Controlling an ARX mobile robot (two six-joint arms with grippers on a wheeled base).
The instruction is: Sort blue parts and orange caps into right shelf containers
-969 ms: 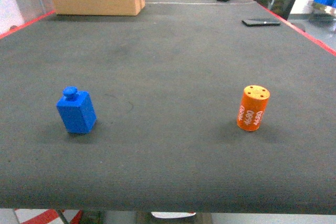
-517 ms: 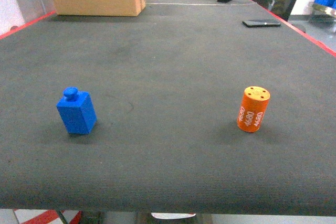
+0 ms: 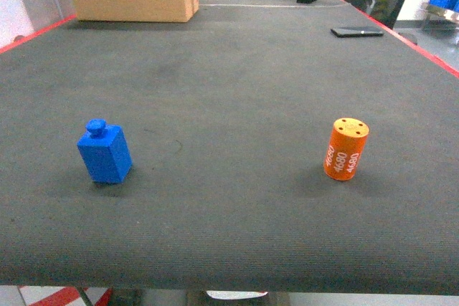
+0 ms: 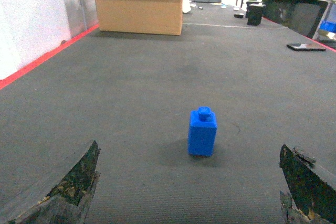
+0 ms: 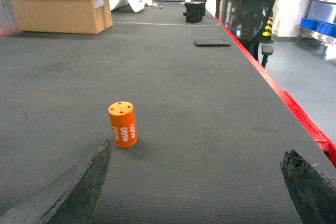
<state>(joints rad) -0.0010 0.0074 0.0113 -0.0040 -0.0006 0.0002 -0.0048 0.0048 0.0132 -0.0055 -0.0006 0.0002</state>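
While both grippers, left (image 4: 189, 192) and right (image 5: 194, 192), were spread wide, holding nothing, the blue part (image 3: 105, 152) and orange cap (image 3: 346, 148) stood upright, well apart, on the table (image 3: 237, 69).

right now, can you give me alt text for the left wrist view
A blue part stands upright on a dark grey table, centred ahead of the open left claw, whose two worn fingertips frame the bottom corners. A cardboard box sits at the far end, with a phone and office chair to the right.
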